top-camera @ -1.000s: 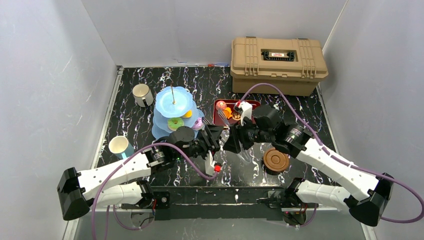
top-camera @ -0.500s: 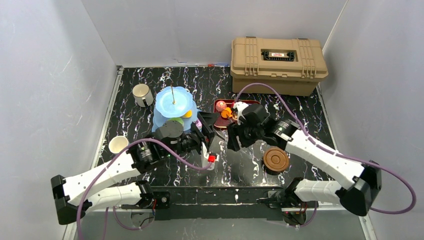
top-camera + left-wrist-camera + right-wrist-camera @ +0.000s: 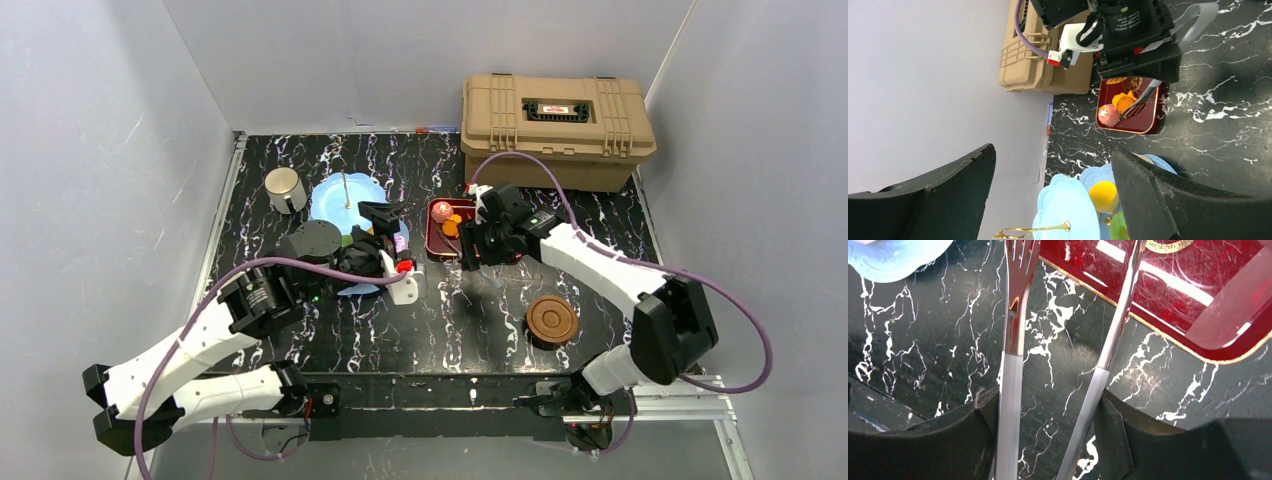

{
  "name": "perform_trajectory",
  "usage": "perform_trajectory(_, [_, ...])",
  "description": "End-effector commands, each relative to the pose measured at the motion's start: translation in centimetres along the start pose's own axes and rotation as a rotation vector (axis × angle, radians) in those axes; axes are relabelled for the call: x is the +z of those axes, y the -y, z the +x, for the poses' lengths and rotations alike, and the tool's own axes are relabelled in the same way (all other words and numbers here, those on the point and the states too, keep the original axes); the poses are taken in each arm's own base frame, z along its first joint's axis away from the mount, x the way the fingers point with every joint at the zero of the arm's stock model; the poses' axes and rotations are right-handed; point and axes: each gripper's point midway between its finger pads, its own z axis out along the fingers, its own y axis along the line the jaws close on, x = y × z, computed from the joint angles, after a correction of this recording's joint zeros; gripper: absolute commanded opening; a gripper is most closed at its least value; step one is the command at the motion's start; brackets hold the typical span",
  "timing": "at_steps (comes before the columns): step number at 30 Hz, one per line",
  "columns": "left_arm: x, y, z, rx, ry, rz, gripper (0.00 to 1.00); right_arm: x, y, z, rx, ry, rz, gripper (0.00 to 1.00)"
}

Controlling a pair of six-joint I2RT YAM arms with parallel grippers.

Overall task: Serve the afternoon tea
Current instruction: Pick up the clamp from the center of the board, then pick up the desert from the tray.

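The light blue three-tier stand [image 3: 340,196] stands at back left. In the left wrist view its top tier [image 3: 1068,212] shows, with a yellow cake [image 3: 1104,196] and a green donut [image 3: 1118,227] on a lower tier. My left gripper [image 3: 385,222] is open and empty beside the stand's right side, its fingers [image 3: 1173,200] spread wide. My right gripper [image 3: 468,245] is part open, holding the metal tongs [image 3: 1010,365], whose tips reach over the dark red tray [image 3: 436,243]. The silvery cup [image 3: 285,190] stands left of the stand. Brown saucers [image 3: 552,320] are stacked at front right. The white-and-teal cup is hidden.
The tan case [image 3: 555,125] stands at back right. The red tray [image 3: 1143,125] holds a pink cake [image 3: 1109,115] and orange pieces [image 3: 1123,100]. Grey walls close in the left, right and back sides. My left arm lies across the front left of the table.
My left gripper has moved from the table's middle back to the stand. My right gripper has carried the tongs back to the red tray. The left arm now covers the white-and-teal cup.
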Motion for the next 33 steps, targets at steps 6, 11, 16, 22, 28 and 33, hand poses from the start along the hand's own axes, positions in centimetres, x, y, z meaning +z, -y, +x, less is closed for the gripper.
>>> perform_trajectory(6, [-2.3,-0.5,0.6,-0.045,-0.035,-0.023,0.82,2.8,-0.1,-4.2,-0.026,0.061,-0.046,0.71])
perform_trajectory(11, [-2.7,-0.6,0.6,-0.049,-0.037,-0.031,0.82,4.1,1.3,-3.8,-0.025,0.026,-0.010,0.70])
perform_trajectory(16, [-3.1,-0.6,0.6,-0.056,-0.036,-0.029,0.81,5.3,1.8,-3.0,-0.024,-0.016,-0.004,0.62])
perform_trajectory(22, [-3.4,-0.7,0.4,-0.055,-0.035,-0.020,0.80,5.5,2.3,-2.4,-0.040,-0.051,0.017,0.35])
perform_trajectory(28, [-3.4,-0.9,0.3,-0.064,-0.030,-0.024,0.80,4.9,2.0,-3.0,-0.046,-0.010,0.012,0.21])
perform_trajectory(33, [-3.5,-0.9,0.3,-0.061,-0.031,-0.025,0.80,4.6,2.0,-3.2,-0.037,-0.009,0.015,0.14])
